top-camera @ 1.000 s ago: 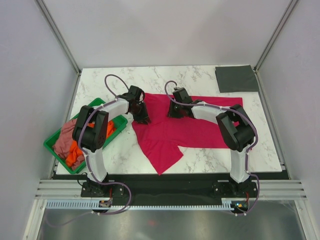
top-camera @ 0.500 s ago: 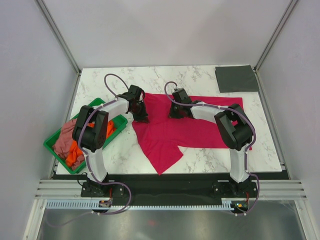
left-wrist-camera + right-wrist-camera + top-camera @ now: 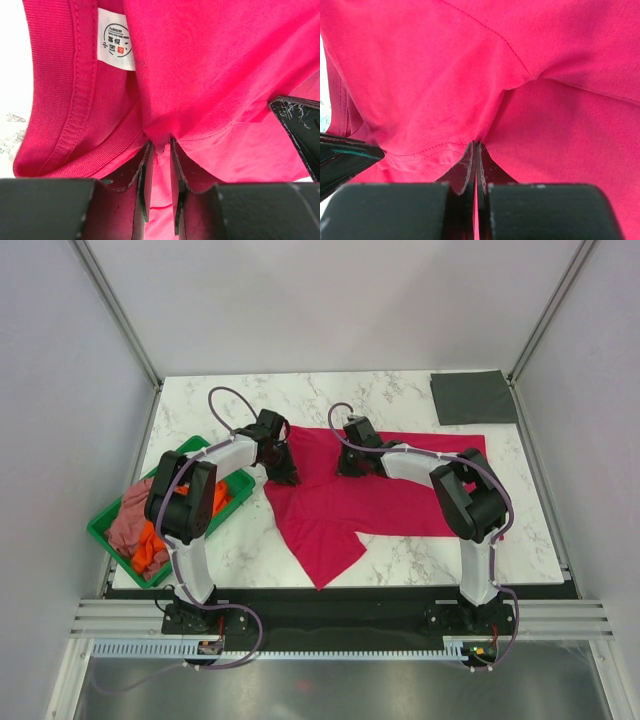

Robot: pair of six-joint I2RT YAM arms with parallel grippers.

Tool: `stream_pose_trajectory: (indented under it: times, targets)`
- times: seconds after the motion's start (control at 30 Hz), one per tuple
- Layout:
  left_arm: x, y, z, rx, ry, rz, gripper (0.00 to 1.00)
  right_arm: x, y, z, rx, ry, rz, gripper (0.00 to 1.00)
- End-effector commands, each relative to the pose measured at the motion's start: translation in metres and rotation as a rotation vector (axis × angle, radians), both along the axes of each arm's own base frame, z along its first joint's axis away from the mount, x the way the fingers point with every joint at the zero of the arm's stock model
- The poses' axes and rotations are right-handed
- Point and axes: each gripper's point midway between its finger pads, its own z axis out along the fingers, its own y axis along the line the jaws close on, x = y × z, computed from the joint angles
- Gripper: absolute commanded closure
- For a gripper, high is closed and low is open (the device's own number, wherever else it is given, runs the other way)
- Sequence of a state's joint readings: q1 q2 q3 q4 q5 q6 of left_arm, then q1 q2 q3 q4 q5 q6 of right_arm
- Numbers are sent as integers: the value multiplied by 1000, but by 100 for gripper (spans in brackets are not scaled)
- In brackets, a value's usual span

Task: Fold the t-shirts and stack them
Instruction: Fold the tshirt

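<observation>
The crimson-red t-shirt (image 3: 410, 498) lies spread across the middle of the table, with one flap hanging toward the near edge. My left gripper (image 3: 284, 477) is at the shirt's left edge by the collar. In the left wrist view it (image 3: 160, 147) is still slightly open around a pinched fold of red cloth, next to the white neck label (image 3: 116, 45). My right gripper (image 3: 346, 467) is on the shirt's upper middle. In the right wrist view it (image 3: 476, 145) is shut tight on a red fold (image 3: 445, 90). The dark grey t-shirt (image 3: 472, 397) lies folded at the back right corner.
A green tray (image 3: 106, 533) stands at the left edge and holds the dusty pink t-shirt (image 3: 128, 515) and the orange t-shirt (image 3: 152, 548) crumpled together. The enclosure's posts and walls stand close round the table. The two grippers are close together, each showing in the other's wrist view.
Hardly anything: the right gripper has just shut on the red shirt, and the left is still closing.
</observation>
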State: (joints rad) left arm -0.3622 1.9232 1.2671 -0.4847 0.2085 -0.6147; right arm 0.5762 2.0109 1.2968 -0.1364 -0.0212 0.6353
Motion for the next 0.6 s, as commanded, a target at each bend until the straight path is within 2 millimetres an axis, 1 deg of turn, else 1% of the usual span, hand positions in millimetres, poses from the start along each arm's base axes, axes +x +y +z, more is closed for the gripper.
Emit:
stream_pose_trajectory:
  times: [0.0,0.13,0.27,0.4,0.5,0.57]
  targets:
    - [17,-3,15,3,-58,14,73,9,10,33,38,-70,2,100]
    - [21,-4,19,1,-69,16,73,10,11,37,40,-77,5,100]
    - [24,-6,22,-3,-81,16,73,8,11,36,39,-75,7,100]
    - [24,-5,19,0,-72,16,73,8,11,35,39,-73,6,100]
    - [21,-4,12,7,-55,15,73,8,10,33,38,-70,5,100]
    - [21,-4,10,8,-52,15,73,8,12,36,45,-70,6,100]
